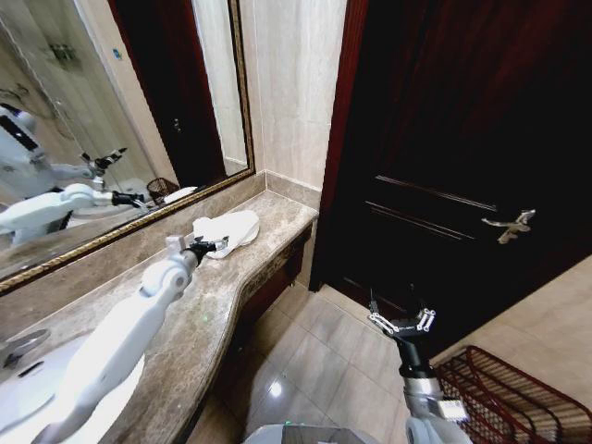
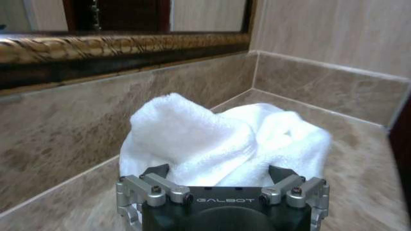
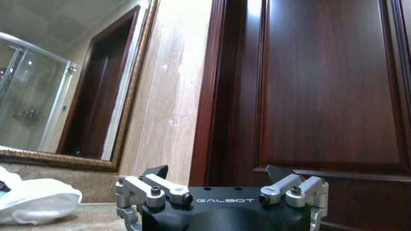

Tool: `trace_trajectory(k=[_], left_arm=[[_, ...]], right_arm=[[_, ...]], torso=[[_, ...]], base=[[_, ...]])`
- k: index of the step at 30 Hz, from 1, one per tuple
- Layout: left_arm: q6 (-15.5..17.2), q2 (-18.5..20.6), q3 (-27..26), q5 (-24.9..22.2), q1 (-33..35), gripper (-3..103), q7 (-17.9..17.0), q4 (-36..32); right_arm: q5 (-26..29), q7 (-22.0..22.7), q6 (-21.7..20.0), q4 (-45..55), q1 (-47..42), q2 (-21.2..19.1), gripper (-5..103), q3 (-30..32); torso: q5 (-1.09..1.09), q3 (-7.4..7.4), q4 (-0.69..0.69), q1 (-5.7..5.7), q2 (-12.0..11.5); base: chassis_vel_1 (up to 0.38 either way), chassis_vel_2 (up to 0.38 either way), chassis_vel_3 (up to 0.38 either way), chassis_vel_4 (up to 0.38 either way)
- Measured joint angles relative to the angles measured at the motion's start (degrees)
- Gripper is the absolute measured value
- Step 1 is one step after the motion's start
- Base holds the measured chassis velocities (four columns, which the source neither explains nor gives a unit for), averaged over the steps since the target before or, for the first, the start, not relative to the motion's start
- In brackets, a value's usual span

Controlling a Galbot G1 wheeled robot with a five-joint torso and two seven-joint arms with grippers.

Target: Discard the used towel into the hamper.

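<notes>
Marble-tiled bathroom walls and a dark wooden door (image 1: 462, 139) frame the scene, with a gilt-framed mirror (image 1: 111, 111) running above a long stone counter (image 1: 213, 305) whose basin (image 1: 37, 398) sits at the near end. On the floor at the robot's right, well apart from the counter, stands the hamper (image 1: 504, 393), its reddish lattice rim partly cut off by the head view's edge. Toward the counter's far corner lies the towel (image 2: 224, 139), a white crumpled mound close to the backsplash. The left gripper (image 1: 205, 246) reaches along the counter with its fingers spread, right at the towel's near edge but not closed on anything yet. The right gripper (image 1: 400, 322) hangs idle over the floor in front of the door, its fingers apart too. The chief risk, as I judge it, is a shallow bite: closing on one loose fold could let the rest trail, drag across the stone, or slip out on the carry to the hamper. A low approach might also scrape the fingertips on the counter, and the swing across passes near the right arm.
</notes>
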Motion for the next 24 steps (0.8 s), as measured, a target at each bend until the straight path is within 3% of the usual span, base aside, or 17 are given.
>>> trace_trajectory(k=[2,7,9,13,18,24], left_arm=[[-2.44,-1.40,3.67,0.24,-4.24,103,3.76,5.56],[-4.14,-3.04,6.86,1.67,-7.10,90,7.62,10.37],[-4.78,-3.31,7.35,2.27,-7.33,84,7.94,11.07],[-8.38,-4.27,8.26,3.59,-7.55,63,8.61,12.69],[-10.04,-4.63,8.22,3.64,-7.16,51,8.52,12.79],[-11.97,-4.40,7.17,3.34,-5.50,24,8.31,10.83]], right_arm=[[-0.13,0.01,0.00,-0.34,0.12,0.02,100,0.26],[-0.08,0.19,-0.04,-0.63,0.12,-0.01,100,0.79],[-0.05,0.23,-0.04,-0.72,0.13,-0.04,100,0.89],[0.10,0.50,-0.15,-0.88,0.33,-0.23,100,0.99],[0.15,0.56,-0.18,-1.03,0.49,-0.25,100,0.95],[0.37,0.61,-0.17,-1.18,0.59,-0.35,100,0.85]], torso=[[-0.01,0.00,-0.01,0.00,0.00],[0.00,0.00,-0.01,0.00,0.00],[0.00,0.00,-0.01,0.00,0.00],[-0.01,-0.01,0.00,0.00,0.00],[-0.01,-0.01,-0.01,0.00,0.01],[-0.01,-0.01,-0.01,0.00,0.01]], base=[[0.000,0.000,0.000,0.000],[0.000,0.000,0.000,0.000],[0.000,0.000,0.000,0.000],[0.000,0.000,0.000,0.000],[0.000,0.000,0.000,0.000],[0.000,0.000,0.000,0.000]])
